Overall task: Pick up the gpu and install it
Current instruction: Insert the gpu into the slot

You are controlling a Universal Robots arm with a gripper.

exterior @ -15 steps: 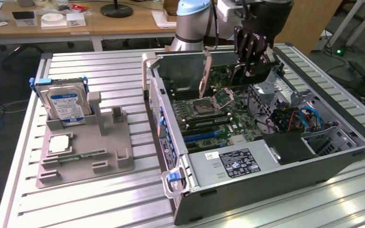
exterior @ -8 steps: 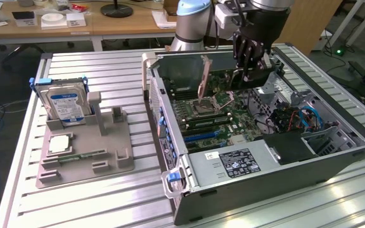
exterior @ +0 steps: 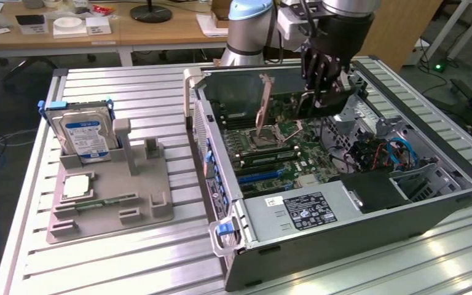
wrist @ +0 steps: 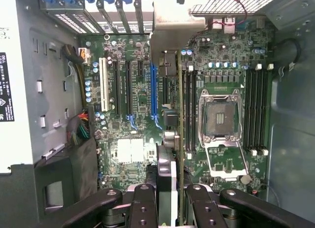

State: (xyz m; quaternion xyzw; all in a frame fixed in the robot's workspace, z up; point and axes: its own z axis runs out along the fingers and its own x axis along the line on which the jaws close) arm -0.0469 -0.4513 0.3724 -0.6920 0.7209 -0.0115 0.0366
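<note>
Gripping the gpu (exterior: 322,101) edge-on between its fingers, the tool (exterior: 324,83) is hanging over the open computer case (exterior: 432,209), with the card held upright above the motherboard (wrist: 133,114). Through the wrist view the card is running as a thin green line up the middle, its grey metal bracket (wrist: 172,26) sitting at the far end near the case's rear slot openings.

Judging from this, the card is looking to be lined up slightly off the blue expansion slot (wrist: 153,90), closer to the memory slots beside the empty CPU socket (wrist: 221,119). If it is pressed down while offset or tilted, its contact edge could be landing on board components rather than in a slot, and the bracket could be catching on the rear wall. A thin grip on so slim a card is also risking it pivoting between the fingers under push force.

Around the work, a bundle of coloured cables (exterior: 383,153) is lying near the drive bay, and the power supply (exterior: 302,212) is filling the case's near end. On the tabletop (exterior: 137,258) at the exterior view's left, a grey fixture tray (exterior: 109,209) is carrying a hard drive (exterior: 84,135) standing upright, well apart from the case.
</note>
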